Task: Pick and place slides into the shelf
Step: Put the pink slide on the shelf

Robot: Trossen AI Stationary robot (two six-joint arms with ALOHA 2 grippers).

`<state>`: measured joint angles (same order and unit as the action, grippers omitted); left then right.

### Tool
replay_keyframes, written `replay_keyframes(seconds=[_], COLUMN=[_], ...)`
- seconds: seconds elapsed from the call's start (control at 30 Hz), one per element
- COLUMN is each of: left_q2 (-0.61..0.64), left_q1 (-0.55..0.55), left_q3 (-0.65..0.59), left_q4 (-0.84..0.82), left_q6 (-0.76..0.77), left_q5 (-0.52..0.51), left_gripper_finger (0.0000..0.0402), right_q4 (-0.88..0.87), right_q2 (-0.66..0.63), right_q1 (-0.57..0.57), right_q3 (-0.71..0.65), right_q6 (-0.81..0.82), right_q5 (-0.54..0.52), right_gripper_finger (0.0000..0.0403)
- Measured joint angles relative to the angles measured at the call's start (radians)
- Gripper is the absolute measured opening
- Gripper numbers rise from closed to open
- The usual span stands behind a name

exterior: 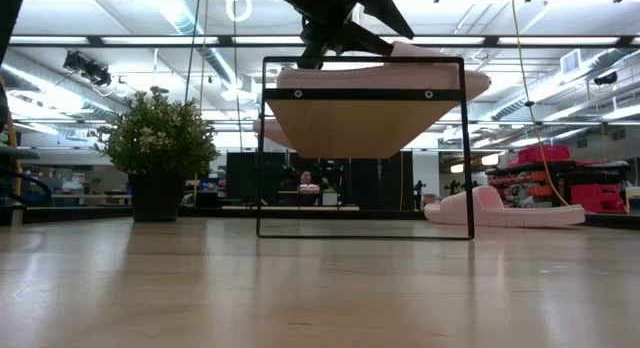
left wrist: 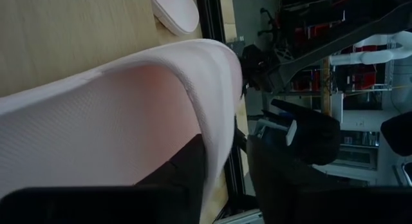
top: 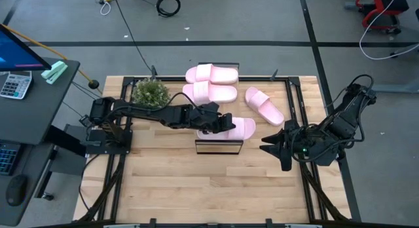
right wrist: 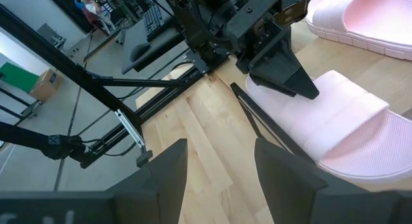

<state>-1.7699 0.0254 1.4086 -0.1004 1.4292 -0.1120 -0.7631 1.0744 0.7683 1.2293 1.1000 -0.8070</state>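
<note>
The shelf [top: 219,147] [exterior: 350,128] stands mid-table, its narrow end toward the near edge. One pink slide [top: 242,128] [exterior: 440,80] [right wrist: 347,121] lies sole-down across its top board, with the toe overhanging on the right. My left gripper [top: 221,123] [left wrist: 225,156] reaches in slanting downward from the table's left and stands open around this slide's strap. Two more slides [top: 211,74] [top: 209,93] lie side by side in line with the shelf toward the far edge. Another slide [top: 264,105] [exterior: 505,210] rests on the table to the right. My right gripper [top: 272,146] [right wrist: 219,159] hangs open at the right. My left gripper has one finger [left wrist: 183,169] under the slide's strap, close against the strap's edge [left wrist: 215,130]; whether it touches, I cannot tell. The other finger [left wrist: 277,176] is outside the strap, with a gap showing between them. The slide rests on the shelf's top.
A potted plant [top: 150,92] [exterior: 160,148] stands at the far left of the table. A black frame [top: 294,110] runs along the table's edges. Bare wood lies in front of the shelf toward the near edge.
</note>
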Motion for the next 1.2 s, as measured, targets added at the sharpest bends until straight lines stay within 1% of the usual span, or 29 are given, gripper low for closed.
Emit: replay_keyframes(seconds=[0.27,0.53,0.63,0.87,1.07,1.2], left_q2=[0.000,0.000,0.000,0.002,0.035,0.071], left_q1=[-0.005,-0.005,-0.005,-0.011,-0.034,-0.043], left_q3=[0.001,0.001,0.000,0.000,0.000,0.000], left_q4=[-0.043,-0.052,-0.051,-0.065,-0.182,-0.190], left_q6=[0.015,0.010,-0.003,-0.019,-0.035,-0.055], left_q5=[0.000,0.002,0.020,0.038,0.056,0.036], left_gripper_finger=[0.0176,0.0207,0.0217,0.0232,0.0235,0.0232], right_q4=[0.000,0.000,0.000,0.000,0.000,-0.003], right_q2=[0.000,0.000,0.000,0.000,0.000,0.000], right_q1=[0.000,0.000,0.000,0.000,0.000,0.000], right_q3=[0.000,0.000,0.000,0.000,0.000,0.000], right_q6=[0.006,0.007,0.007,0.007,0.006,0.006], right_q5=[0.000,0.000,0.000,0.002,0.002,0.003], right_gripper_finger=[0.0187,0.0187,0.0187,0.0187,0.0187,0.0187])
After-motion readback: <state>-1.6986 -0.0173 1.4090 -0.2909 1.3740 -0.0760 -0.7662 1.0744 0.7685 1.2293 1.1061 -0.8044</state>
